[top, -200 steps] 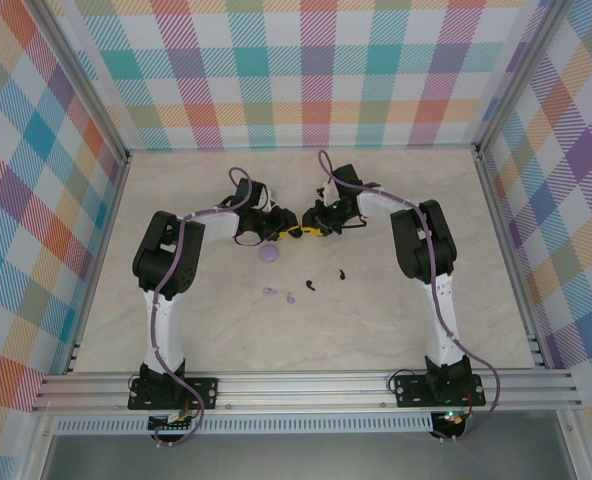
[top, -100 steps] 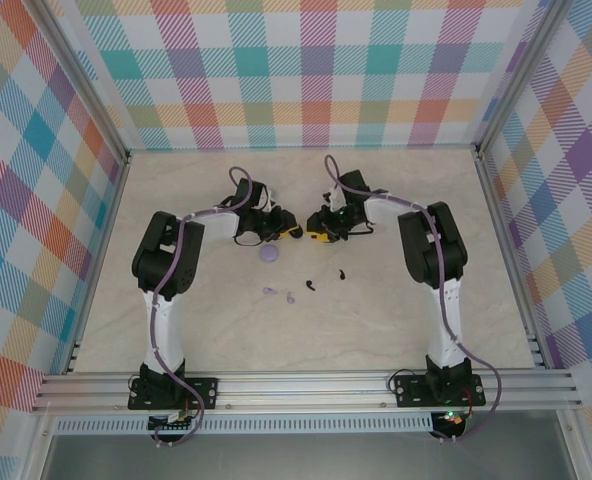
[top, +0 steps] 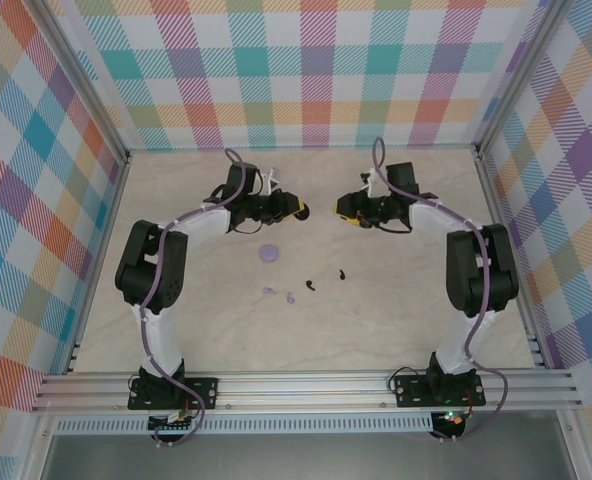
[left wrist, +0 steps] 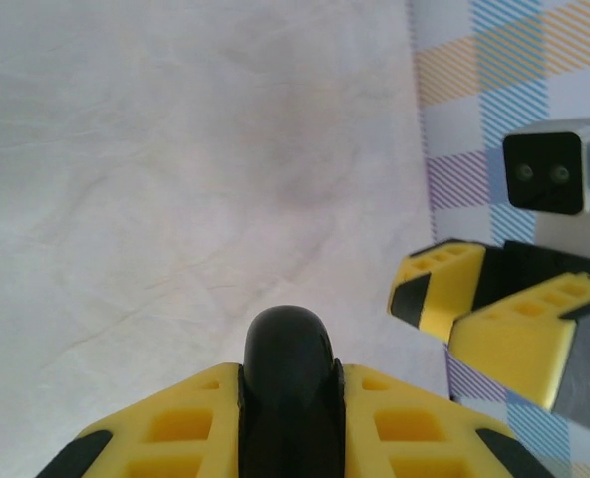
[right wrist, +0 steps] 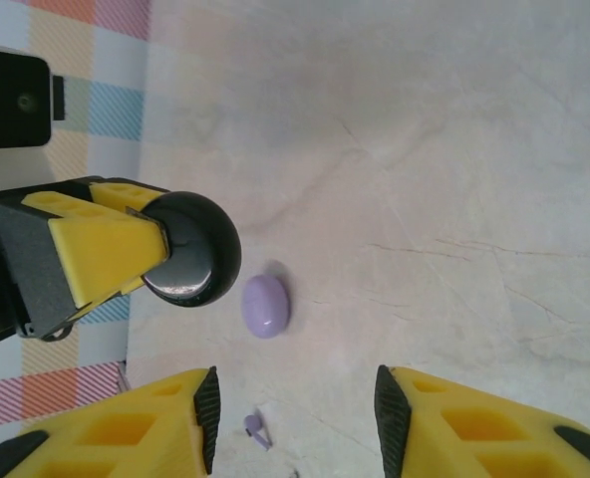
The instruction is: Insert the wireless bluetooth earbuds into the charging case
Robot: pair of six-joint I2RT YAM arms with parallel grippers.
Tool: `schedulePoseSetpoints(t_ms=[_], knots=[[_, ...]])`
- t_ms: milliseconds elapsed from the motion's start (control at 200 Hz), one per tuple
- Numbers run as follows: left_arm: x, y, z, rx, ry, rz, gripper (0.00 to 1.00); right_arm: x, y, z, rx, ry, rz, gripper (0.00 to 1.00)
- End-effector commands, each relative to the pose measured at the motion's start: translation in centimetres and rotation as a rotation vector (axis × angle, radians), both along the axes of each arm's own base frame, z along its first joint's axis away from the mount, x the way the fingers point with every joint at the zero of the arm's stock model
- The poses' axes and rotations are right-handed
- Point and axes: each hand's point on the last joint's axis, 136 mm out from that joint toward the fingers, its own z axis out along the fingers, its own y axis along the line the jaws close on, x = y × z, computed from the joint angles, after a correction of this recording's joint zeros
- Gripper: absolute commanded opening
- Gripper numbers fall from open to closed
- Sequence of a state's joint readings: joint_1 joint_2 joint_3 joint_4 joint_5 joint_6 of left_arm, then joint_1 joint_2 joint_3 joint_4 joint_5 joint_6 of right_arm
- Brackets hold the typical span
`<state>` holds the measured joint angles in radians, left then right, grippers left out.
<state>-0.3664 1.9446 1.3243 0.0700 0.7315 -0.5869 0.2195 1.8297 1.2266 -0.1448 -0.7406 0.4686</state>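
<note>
The left arm [top: 151,265] rises from its base at the near edge, bends at the elbow and stretches its forearm toward the far middle of the table [top: 406,300]. The left gripper [top: 291,210] points to the right, its fingers pressed onto a round black case [left wrist: 287,344] that juts out past the fingertips and is off the table surface.

The right arm [top: 481,270] mirrors that pose, its forearm reaching left. The right gripper [right wrist: 293,403] faces the left one across a clear gap. Its jaws are spread with nothing between them.

A lavender case [right wrist: 265,306] lies closed on the table, nearer the bases than the 2 grippers and below the held black case in the overhead view.

The wireless bluetooth earbuds are loose on the table, nearer the bases again: 2 lavender earbuds [top: 268,291] close together on the left, and 2 black earbuds [top: 310,284] just to their right, slightly apart from each other. None sits in a case
</note>
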Motion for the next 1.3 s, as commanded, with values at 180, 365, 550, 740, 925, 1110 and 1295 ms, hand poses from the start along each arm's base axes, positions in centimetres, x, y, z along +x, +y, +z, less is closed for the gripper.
schedulePoseSetpoints(t_ms=[180, 365, 550, 740, 925, 1110, 1295], knots=[[-4.4, -1.5, 10.9, -0.134, -0.289, -0.225, 0.17, -3.2, 1.2, 9.1, 0.161, -0.249, 0.185, 0.52], [-6.9, -1.7, 15.3, -0.173, -0.404, -0.296, 0.18, -4.8, 1.5, 12.7, 0.212, -0.322, 0.24, 0.56], [-8.2, -2.2, 17.2, -0.19, -0.451, -0.34, 0.18, -6.2, 2.0, 15.4, 0.234, -0.4, 0.286, 0.62], [-9.5, -3.1, 18.5, -0.21, -0.484, -0.384, 0.18, -7.3, 2.9, 16.8, 0.265, -0.435, 0.345, 0.63], [-10.6, -3.5, 19.6, -0.223, -0.515, -0.411, 0.18, -8.3, 3.7, 18.1, 0.293, -0.488, 0.399, 0.59], [-11.2, -3.5, 20.1, -0.224, -0.529, -0.422, 0.18, -8.8, 4.2, 18.4, 0.317, -0.493, 0.437, 0.52], [-11.3, -3.6, 20.1, -0.226, -0.53, -0.426, 0.17, -9.4, 4.5, 18.8, 0.336, -0.506, 0.467, 0.48]])
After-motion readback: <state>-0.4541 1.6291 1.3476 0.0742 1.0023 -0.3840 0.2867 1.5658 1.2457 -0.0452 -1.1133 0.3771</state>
